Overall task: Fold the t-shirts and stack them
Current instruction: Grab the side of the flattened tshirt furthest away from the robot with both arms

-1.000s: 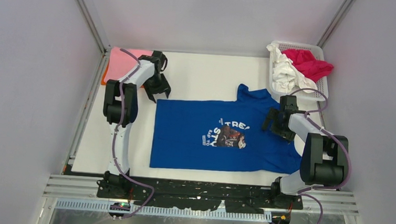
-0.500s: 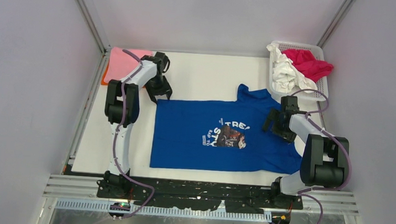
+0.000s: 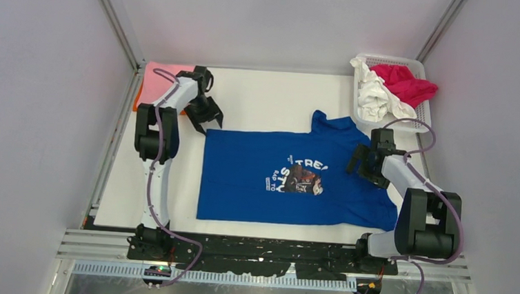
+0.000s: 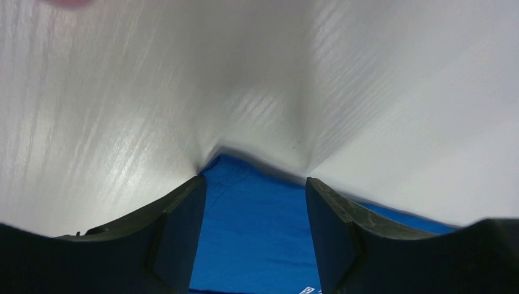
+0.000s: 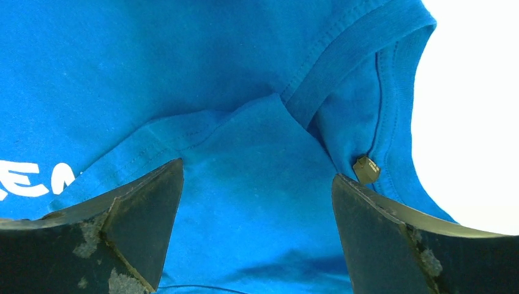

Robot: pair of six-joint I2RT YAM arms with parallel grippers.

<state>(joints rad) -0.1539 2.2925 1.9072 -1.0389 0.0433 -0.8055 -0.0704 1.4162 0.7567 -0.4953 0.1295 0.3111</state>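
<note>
A royal-blue cotton t-shirt (image 3: 241,180) is laid flat on the white counter (image 3: 267,99), left fingers (image 4: 177,239) parted at its corner, right fingers (image 5: 134,220) parted over its collar.

The white table (image 3: 268,96) is carrying a blue tee (image 3: 255,181) lying flat from the left claw (image 3: 206,119) to under the right claw (image 3: 365,167), pink (image 3: 158,81) and orange (image 3: 137,101) tees lying left of the left claw, and a basket (image 3: 415,64) sitting beyond the right claw.

Blue t-shirt (image 4: 256,233) corner within spread pincer (image 4: 254,184)
</note>
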